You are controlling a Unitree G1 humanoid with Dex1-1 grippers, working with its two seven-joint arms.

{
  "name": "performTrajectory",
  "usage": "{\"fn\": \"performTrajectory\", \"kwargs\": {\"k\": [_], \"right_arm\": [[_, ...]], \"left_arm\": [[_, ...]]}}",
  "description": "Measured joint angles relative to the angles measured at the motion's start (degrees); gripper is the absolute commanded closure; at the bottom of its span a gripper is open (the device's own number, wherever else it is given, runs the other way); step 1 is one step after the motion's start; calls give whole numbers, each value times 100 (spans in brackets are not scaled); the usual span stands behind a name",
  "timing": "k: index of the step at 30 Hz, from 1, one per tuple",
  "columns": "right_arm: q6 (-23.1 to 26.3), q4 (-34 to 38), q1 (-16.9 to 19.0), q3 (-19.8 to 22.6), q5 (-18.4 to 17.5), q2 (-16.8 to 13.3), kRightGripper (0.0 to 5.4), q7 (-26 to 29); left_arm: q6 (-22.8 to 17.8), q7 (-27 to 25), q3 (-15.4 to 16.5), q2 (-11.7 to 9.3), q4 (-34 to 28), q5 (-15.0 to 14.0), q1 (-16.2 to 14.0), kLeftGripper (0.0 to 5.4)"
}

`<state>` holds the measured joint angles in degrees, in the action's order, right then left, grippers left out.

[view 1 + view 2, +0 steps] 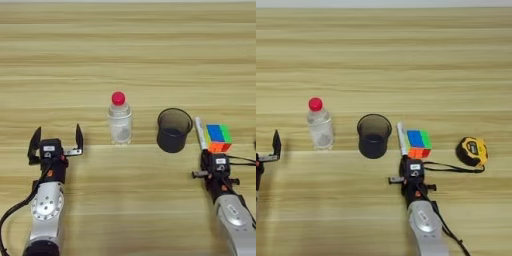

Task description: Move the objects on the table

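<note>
The right gripper (404, 156) sits at the near end of the slim white marker with a black cap (402, 139); whether it is closed on the marker I cannot tell. The marker's long axis runs away from the robot, between the dark round cup (374, 135) and the multicoloured puzzle cube (419, 143), touching or just beside the cube. Further right lies the round yellow-and-black tape measure (472, 151). The left gripper (55, 143) hovers spread wide and empty above the light-brown wooden bench (128, 55), near the clear red-capped bottle (120, 119). The right arm is plainly nearer the marker.
</note>
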<state>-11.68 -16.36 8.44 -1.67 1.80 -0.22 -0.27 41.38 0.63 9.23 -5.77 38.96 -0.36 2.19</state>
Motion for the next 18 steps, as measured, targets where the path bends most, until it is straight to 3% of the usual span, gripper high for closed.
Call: {"fn": "performTrajectory", "kwargs": {"k": [12,18], "right_arm": [[114,887,121,42,-207,-7,466,216],[270,1413,124,378,-312,-191,466,194]], "left_arm": [[0,0,5,-2,6,0,5,0],[-1,0,4,-1,6,1,8,0]]}}
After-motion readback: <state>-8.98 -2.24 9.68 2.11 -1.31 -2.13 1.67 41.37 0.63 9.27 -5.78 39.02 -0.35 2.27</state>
